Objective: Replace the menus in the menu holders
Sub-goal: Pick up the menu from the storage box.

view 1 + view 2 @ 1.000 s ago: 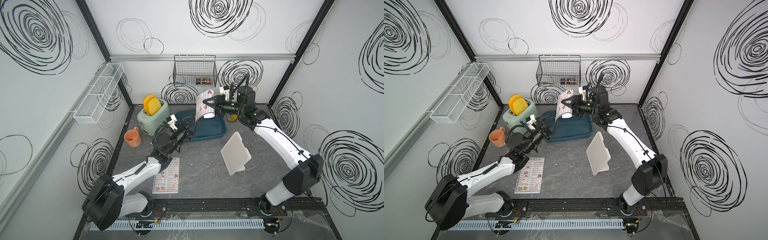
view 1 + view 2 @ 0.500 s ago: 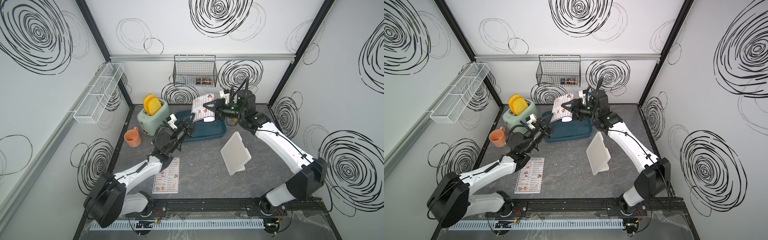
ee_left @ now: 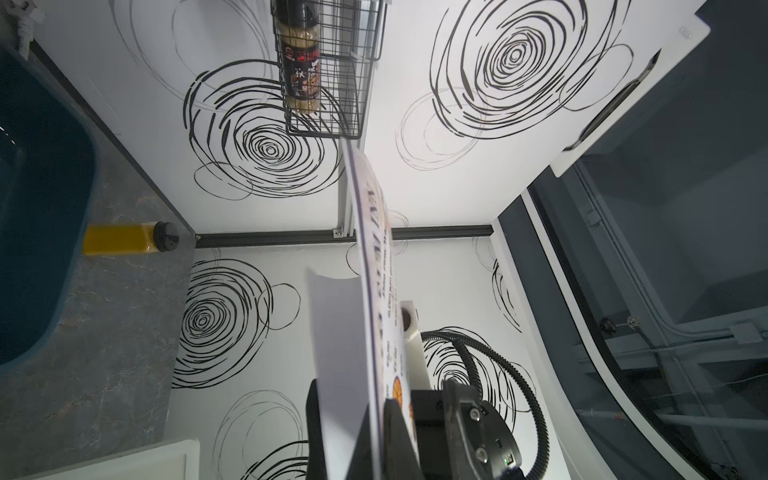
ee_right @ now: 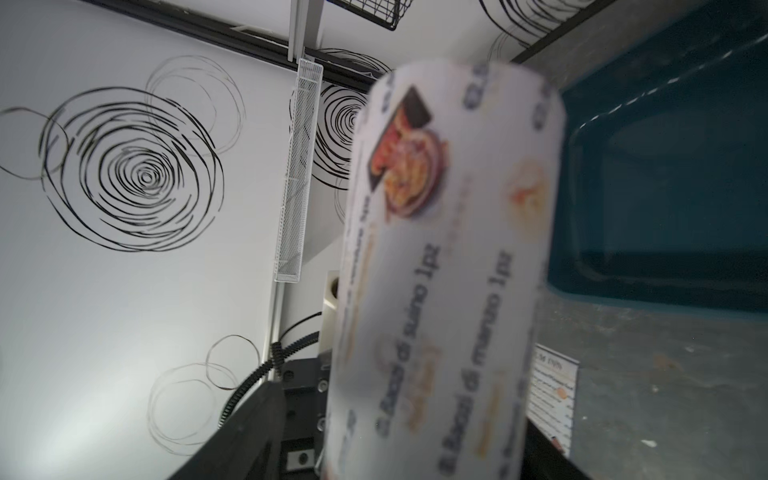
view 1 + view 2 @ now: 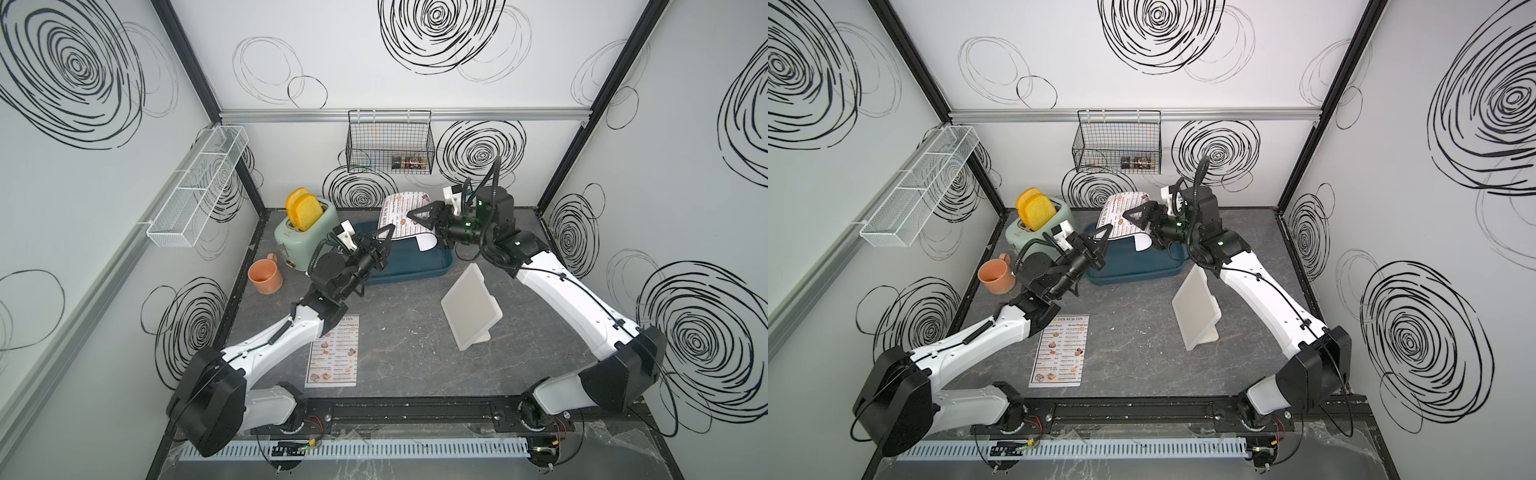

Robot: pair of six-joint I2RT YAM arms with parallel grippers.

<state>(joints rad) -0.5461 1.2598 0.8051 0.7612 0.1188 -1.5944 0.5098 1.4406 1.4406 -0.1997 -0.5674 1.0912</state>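
Note:
One menu [image 5: 405,212] [image 5: 1121,212] hangs curled above the dark blue tray, printed side up. My left gripper [image 5: 388,232] [image 5: 1106,230] is shut on its near edge; in the left wrist view the sheet [image 3: 374,257] runs edge-on out of the closed gripper [image 3: 376,436]. My right gripper [image 5: 419,218] [image 5: 1136,216] stands open around the sheet's far end; the right wrist view shows the blurred menu [image 4: 449,249] between the spread jaws of that gripper [image 4: 395,444]. Another menu [image 5: 334,353] [image 5: 1061,351] lies flat by the left arm. The white menu holder [image 5: 471,307] [image 5: 1194,311] leans at centre right.
The dark blue tray [image 5: 415,266] sits at the back. A green toaster [image 5: 307,241] with toast and an orange cup [image 5: 266,276] stand at the back left. A wire basket [image 5: 390,141] hangs on the back wall. A yellow bottle [image 3: 120,237] lies to the right of the tray.
The raised menu spread out and tilted, still high over the tray. My left gripper shut on its near edge and my right gripper opened off it.

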